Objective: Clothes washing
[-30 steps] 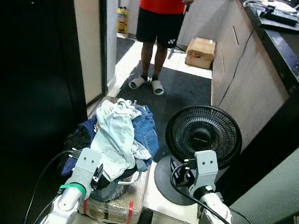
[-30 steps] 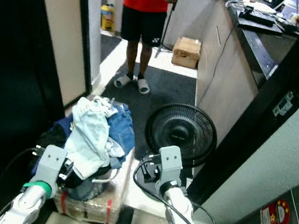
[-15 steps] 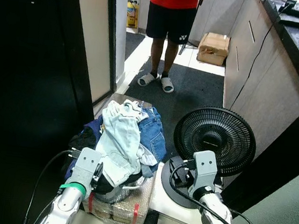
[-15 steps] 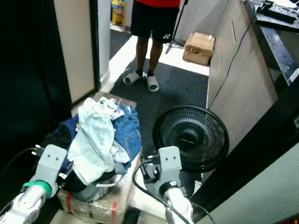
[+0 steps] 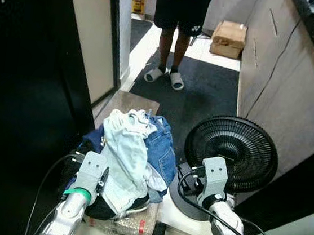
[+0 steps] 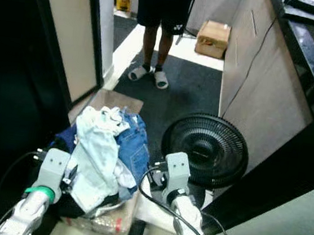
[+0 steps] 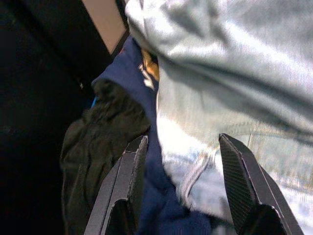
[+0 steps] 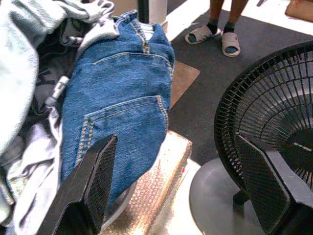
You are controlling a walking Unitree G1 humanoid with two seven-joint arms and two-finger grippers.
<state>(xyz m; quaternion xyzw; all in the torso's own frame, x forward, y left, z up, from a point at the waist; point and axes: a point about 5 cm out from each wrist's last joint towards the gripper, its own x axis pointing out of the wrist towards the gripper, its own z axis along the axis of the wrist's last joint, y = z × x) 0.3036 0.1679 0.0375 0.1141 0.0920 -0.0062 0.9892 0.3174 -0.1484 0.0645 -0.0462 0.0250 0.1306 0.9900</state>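
So: clothes pile [image 5: 133, 151] | btwn both hands | L hand [image 7: 183, 188] fingers apart, at pile

A clothes pile [image 5: 132, 151] sits on a wrapped box [image 5: 128, 225] (fan [image 5: 230, 154] to its right), person [image 5: 178, 18] standing behind.

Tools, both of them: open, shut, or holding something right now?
Left tool: open, fingers spread against the clothes pile, gripping nothing.
Right tool: open and empty, between the blue jeans and the fan.
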